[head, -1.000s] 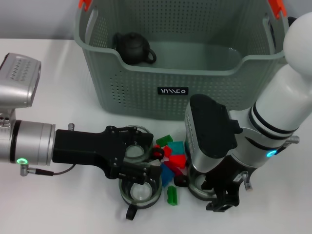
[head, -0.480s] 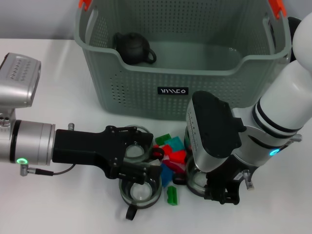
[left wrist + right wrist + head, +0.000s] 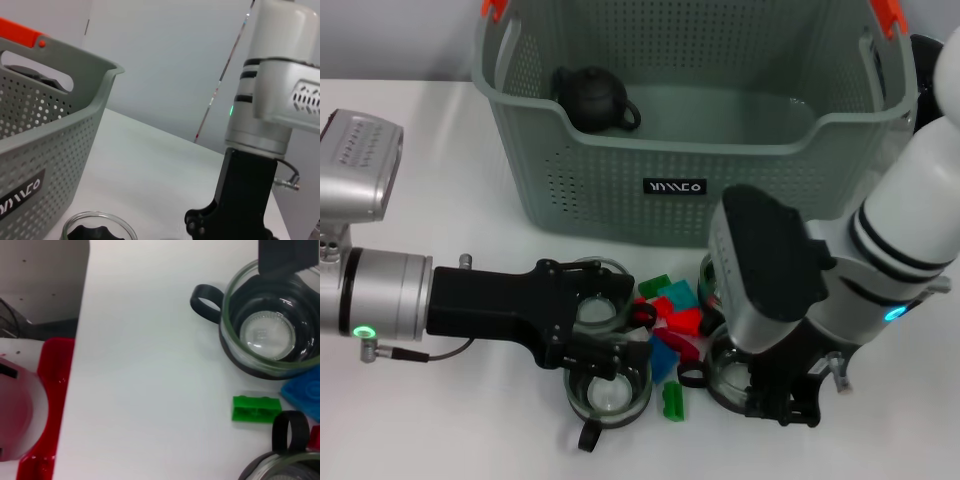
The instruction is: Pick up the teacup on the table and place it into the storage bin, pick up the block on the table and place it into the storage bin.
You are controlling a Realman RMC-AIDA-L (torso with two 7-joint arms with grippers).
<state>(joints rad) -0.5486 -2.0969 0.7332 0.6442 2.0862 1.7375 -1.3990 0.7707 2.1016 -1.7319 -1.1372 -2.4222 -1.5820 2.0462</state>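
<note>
Storage bin stands behind the clutter, holding a dark teapot. Left tool sits at a glass teacup in front of the bin, evidently to lift it; jaws open and empty. Right tool over another cup, jaws' state cannot be told. Blocks lie between.

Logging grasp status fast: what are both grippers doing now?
Left gripper: over the glass teacups, jaws open and empty.
Right gripper: low at another teacup, jaws' state cannot be told.

Blocks lie between teacups before the storage bin, teapot inside
</note>
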